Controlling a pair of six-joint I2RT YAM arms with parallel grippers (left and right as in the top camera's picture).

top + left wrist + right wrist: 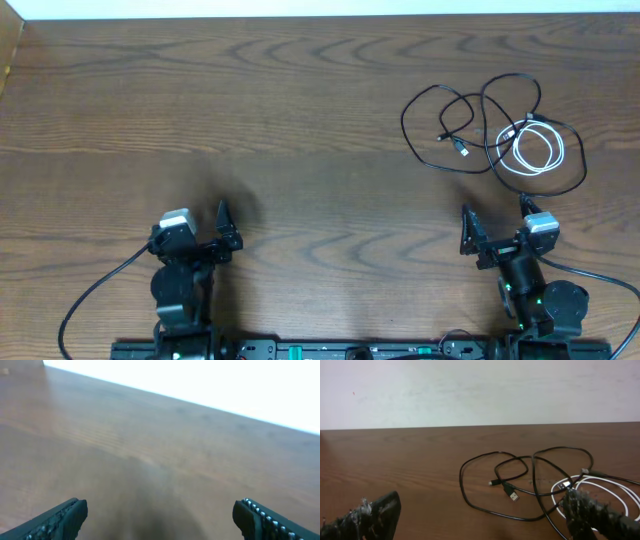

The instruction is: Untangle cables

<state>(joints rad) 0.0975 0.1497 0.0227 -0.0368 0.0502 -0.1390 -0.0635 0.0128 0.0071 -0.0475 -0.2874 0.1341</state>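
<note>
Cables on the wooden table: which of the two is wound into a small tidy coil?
The thin white cable, wound in small tight rings. The long thin black cable sprawls in wide loose loops instead.

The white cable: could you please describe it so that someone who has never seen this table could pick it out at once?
On the wooden table, look at the cord tangle in the far right area, beyond the right gripper. The white cable is the small, tight coil at its right side, unlike the thin black cable, which sprawls in wide loops around it.
</note>
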